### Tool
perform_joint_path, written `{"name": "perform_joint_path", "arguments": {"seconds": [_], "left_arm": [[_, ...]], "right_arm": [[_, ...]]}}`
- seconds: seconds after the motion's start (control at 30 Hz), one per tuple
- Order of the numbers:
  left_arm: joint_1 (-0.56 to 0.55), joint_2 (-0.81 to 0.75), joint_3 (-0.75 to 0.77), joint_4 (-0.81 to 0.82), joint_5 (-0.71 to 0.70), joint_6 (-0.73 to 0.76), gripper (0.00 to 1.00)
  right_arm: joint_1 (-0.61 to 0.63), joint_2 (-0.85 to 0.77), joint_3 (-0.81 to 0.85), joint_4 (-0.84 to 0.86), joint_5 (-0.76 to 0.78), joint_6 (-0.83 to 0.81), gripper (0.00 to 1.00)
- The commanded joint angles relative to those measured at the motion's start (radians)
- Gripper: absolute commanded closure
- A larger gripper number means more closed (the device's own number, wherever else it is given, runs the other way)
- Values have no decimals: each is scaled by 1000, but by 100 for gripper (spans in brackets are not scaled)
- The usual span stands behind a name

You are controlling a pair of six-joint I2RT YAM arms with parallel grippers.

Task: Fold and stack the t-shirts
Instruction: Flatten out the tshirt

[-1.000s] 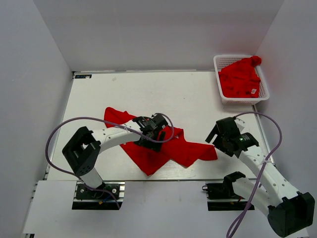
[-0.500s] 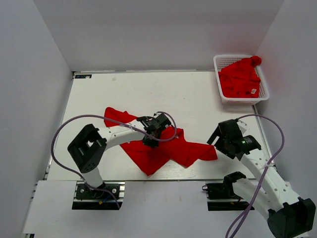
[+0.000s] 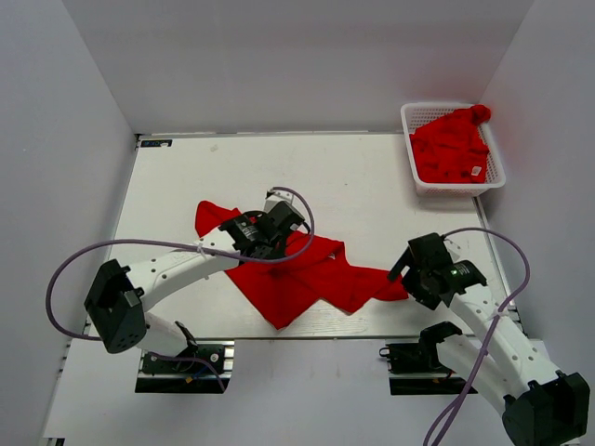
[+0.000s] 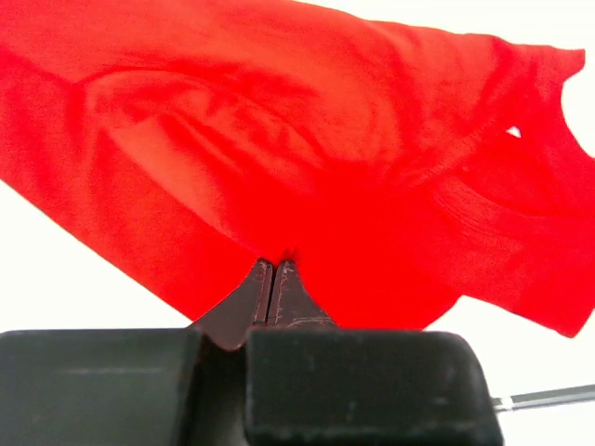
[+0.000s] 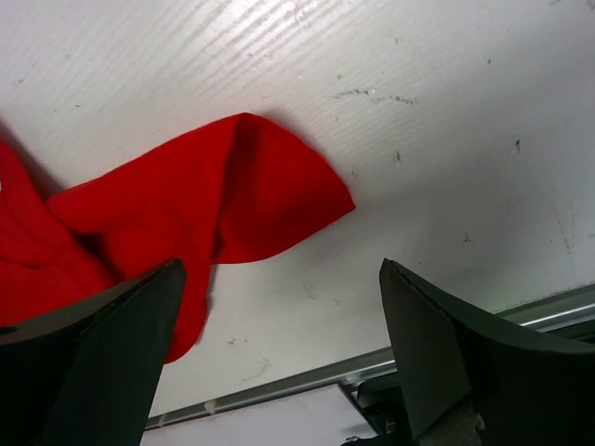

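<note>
One crumpled red t-shirt is lying spread over the near middle of the white table, while more red t-shirts are sitting heaped in the white lattice basket at the far right corner. The left gripper is hovering above the middle of the spread shirt, its jaws pressed together with nothing between them. The right gripper is hovering near that shirt's right-hand tip, its jaws standing wide apart and holding nothing.

White table between plain pale walls on three sides, under even light.
</note>
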Motion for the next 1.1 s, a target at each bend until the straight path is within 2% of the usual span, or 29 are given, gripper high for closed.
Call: {"name": "perform_joint_path", "arguments": {"seconds": [0.0, 0.17, 0.37, 0.7, 0.87, 1.07], "left_arm": [[3, -22, 33, -68, -103, -34, 100], [12, -22, 83, -201, -232, -102, 100], [65, 23, 153, -237, -288, -111, 100], [220, 150, 194, -174, -257, -91, 100], [254, 138, 185, -116, -226, -33, 100], [274, 118, 153, -64, -179, 42, 100]], "right_arm": [[-6, -2, -23, -5, -11, 89, 10], [-3, -9, -31, -26, 26, 71, 10], [-1, 17, -26, -14, 56, -9, 10], [0, 165, -74, 136, 29, -112, 10], [2, 227, -59, 161, 108, -135, 10], [3, 273, -89, 274, 78, -179, 10]]}}
